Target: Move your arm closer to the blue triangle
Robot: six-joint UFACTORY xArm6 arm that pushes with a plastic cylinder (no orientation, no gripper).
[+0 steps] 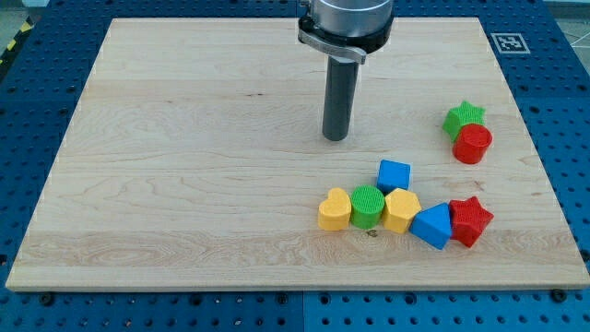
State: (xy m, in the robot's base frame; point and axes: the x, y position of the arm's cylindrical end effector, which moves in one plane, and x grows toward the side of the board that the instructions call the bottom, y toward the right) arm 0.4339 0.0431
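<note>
The blue triangle (432, 225) lies near the view's bottom right of the wooden board (184, 157), touching a red star (471, 219) on its right and a yellow block (401, 209) on its left. My tip (336, 138) stands on the board above and to the left of the triangle, well apart from it. A blue cube (394, 175) lies between the tip and the triangle.
A yellow heart (335, 209) and a green cylinder (367, 206) continue the row to the left of the yellow block. A green star (464, 117) and a red cylinder (473, 144) sit together at the view's right. The board's edges border a blue perforated table (37, 83).
</note>
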